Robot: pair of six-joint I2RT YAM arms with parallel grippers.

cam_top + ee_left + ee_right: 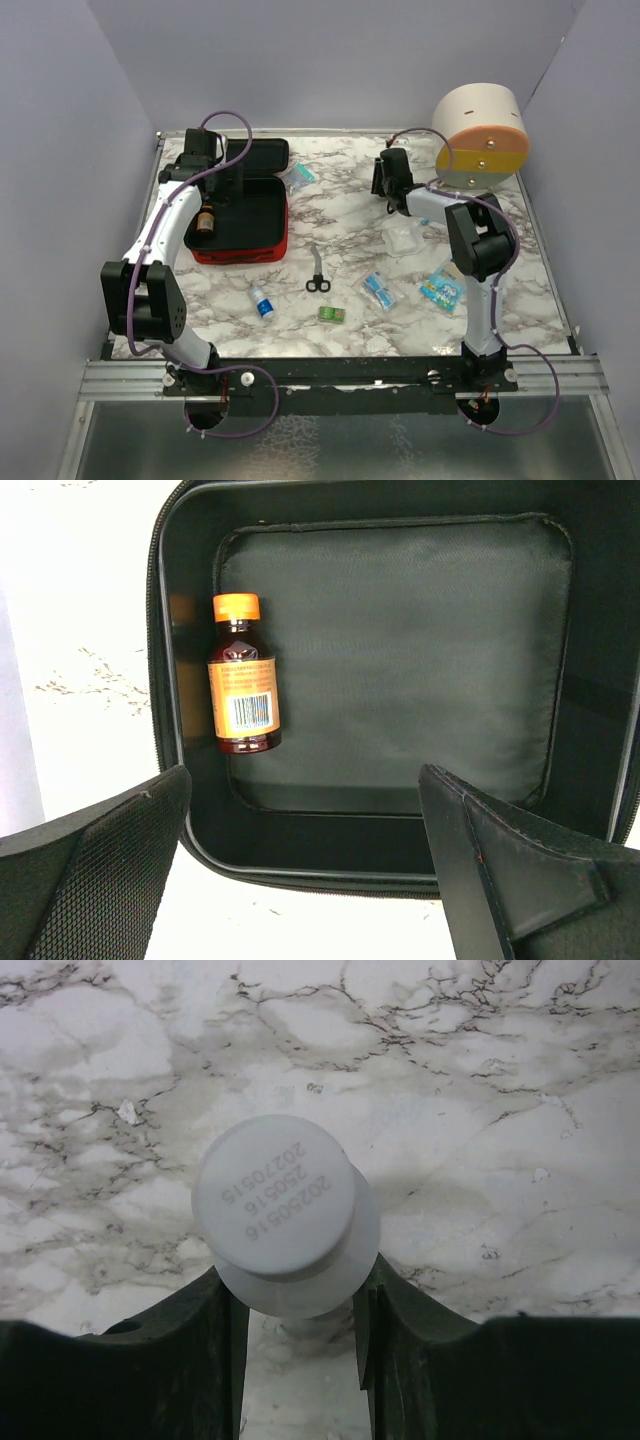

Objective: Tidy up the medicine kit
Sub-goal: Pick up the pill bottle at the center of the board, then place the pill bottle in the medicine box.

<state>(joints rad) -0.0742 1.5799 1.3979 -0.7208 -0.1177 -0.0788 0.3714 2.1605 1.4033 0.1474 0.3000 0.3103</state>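
Right gripper point(293, 1290) pinches a white bottle point(280, 1200) by its sides, right of the kit point(200, 850). Left gripper point(305, 775) hangs fully open, empty, over the kit, which lies open at far left with 1 amber bottle point(243, 675) inside. Kit looks light, semi-stiff, likely to slide; grip its rim

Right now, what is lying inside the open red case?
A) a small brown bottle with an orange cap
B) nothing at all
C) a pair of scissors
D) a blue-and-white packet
A: the left wrist view shows a brown bottle with an orange cap lying on the black floor of the medicine kit, while the scissors lie outside it on the table.
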